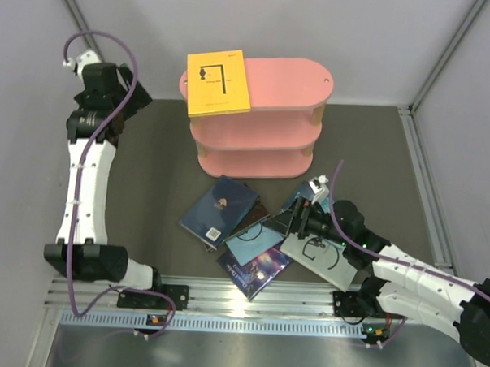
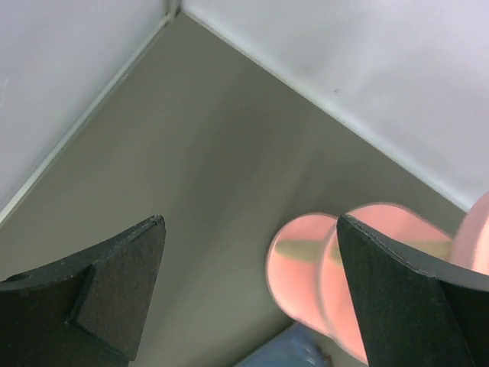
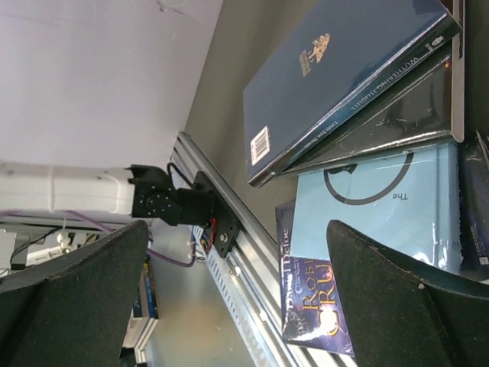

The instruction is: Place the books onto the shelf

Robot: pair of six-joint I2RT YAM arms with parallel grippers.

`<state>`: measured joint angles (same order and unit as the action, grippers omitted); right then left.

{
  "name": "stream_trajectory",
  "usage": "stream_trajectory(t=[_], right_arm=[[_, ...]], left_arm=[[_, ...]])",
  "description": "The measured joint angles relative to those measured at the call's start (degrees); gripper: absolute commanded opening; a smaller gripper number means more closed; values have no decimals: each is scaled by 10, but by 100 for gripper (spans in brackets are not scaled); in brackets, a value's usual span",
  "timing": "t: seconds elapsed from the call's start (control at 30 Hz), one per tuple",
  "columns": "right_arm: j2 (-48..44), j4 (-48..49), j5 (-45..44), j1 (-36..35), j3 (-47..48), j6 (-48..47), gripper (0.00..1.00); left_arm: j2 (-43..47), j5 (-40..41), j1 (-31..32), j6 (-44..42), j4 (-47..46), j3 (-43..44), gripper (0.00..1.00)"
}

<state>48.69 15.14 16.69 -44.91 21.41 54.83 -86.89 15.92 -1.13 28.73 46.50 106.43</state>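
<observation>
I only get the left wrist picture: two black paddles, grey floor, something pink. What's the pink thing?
Observer: A pink shelf with three boards; a yellow book lies flat on the left end of its top board.
Visitor: Any other books?
Observer: Yes, a loose pile on the table in front of the shelf, with a navy book on its left side.
Visitor: What's the other arm doing?
Observer: The right end effector hangs open above that pile, holding nothing.
</observation>
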Motion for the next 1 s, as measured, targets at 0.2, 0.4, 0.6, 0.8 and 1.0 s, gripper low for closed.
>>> stream_trajectory(t=[0.2, 0.4, 0.6, 0.8, 1.0], right_arm=[[91, 29, -7, -30, 12, 9, 100], [182, 79, -21, -52, 36, 31, 100], [299, 156, -28, -73, 42, 70, 99], [380, 213, -41, -102, 65, 103, 98], [423, 245, -57, -117, 84, 123, 98]], left_arm=[[184, -37, -19, 9, -60, -268, 99], [223, -139, -19, 31, -123, -535, 99], [220, -225, -13, 44, -181, -656, 99], [144, -247, -1, 43, -249, -658, 98], [52, -256, 38, 49, -290, -651, 96]])
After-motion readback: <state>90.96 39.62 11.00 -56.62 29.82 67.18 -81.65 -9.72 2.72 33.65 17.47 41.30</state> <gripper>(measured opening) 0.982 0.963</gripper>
